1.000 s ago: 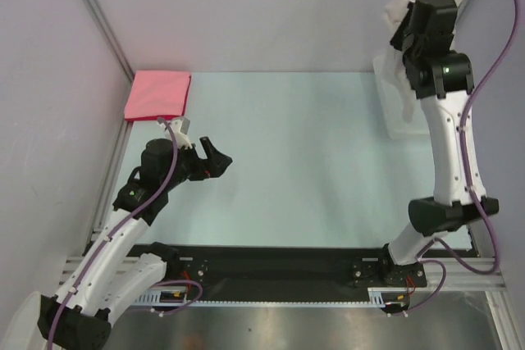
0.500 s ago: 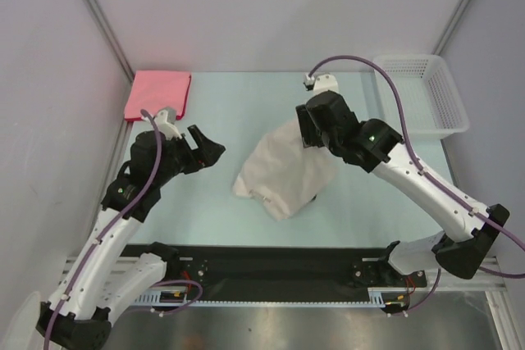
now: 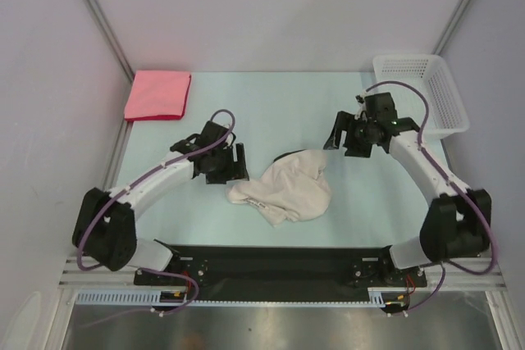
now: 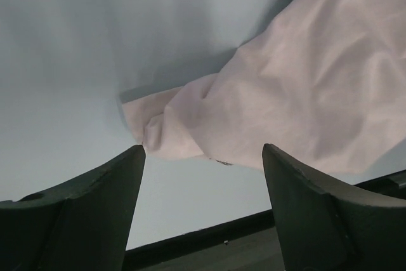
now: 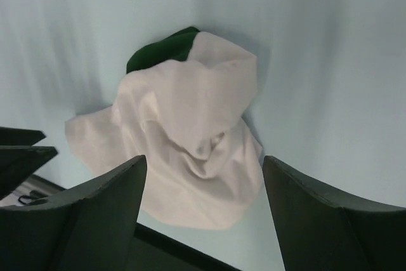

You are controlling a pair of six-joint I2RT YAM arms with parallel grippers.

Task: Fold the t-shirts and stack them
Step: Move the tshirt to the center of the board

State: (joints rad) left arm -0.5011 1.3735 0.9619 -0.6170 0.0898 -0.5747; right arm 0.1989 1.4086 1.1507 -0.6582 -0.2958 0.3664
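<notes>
A cream t-shirt lies crumpled in a heap near the table's front middle, a dark green part showing at its far edge. It also fills the upper right of the left wrist view. A pink-red t-shirt lies folded square at the back left corner. My left gripper hovers just left of the heap, open and empty. Up and to the right of the heap, my right gripper is open too, nothing between its fingers.
A white mesh basket stands at the back right, close behind the right arm. A black rail runs along the table's near edge. Grey walls close in the left, back and right sides.
The right arm brought the cream shirt from the basket to the table, let it go and drew back to the right. The left arm reached down toward the heap's left edge.
</notes>
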